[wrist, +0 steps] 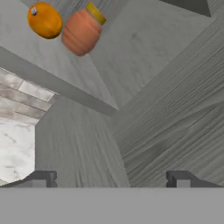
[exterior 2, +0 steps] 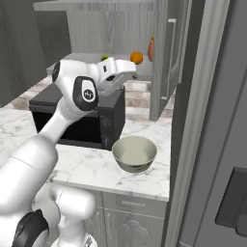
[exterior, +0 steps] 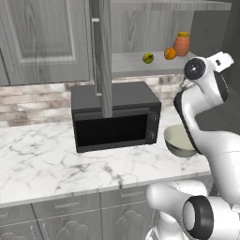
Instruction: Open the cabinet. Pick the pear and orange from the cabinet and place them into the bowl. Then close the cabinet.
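End effector [wrist: 109, 179] stood wide open and empty, raised level with the grey inner shelf [exterior: 133, 63] of the grey wood-grain wall cabinet [exterior: 44, 42].
Both doors hung open, one edge-on above the black microwave [exterior: 115, 115]; on the shelf lay the small yellow-green pear [exterior: 148, 57], the bright orange ball [exterior: 169, 54] and a terracotta jar with an orange lid [exterior: 182, 44], well apart from the end effector; the cream-beige deep bowl [exterior 2: 134, 153] sat near the marble surface [exterior: 51, 164] edge, beside the microwave; no writing was legible.
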Robot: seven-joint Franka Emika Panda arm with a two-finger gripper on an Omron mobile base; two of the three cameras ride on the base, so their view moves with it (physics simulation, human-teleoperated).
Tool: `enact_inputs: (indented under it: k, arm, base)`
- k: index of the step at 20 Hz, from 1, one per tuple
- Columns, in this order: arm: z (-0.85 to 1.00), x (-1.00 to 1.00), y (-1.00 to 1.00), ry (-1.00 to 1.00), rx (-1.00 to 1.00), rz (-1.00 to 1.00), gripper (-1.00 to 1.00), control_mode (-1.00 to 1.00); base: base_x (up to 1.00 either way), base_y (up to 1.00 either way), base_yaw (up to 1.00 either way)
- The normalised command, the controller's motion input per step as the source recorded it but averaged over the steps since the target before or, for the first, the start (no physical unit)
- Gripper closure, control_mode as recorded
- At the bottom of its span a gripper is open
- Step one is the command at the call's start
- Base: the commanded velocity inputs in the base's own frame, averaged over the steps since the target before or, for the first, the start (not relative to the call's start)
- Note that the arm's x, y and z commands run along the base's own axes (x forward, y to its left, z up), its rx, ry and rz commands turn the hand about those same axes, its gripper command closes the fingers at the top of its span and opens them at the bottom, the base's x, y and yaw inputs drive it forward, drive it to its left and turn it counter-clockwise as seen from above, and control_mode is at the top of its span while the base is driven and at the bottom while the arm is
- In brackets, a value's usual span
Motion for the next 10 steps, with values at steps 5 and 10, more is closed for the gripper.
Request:
enact_inputs:
  k: [5,10]
  arm:
    - [0.27,0.00,0.80,-0.05,0.10,0.00,-1.00,-1.00]
    - [0.30,0.00,0.32,-0.02,0.28,0.00,-1.00,-1.00]
  base:
    - [0.00,0.00,0.00]
    - [0.00,0.00,0.00]
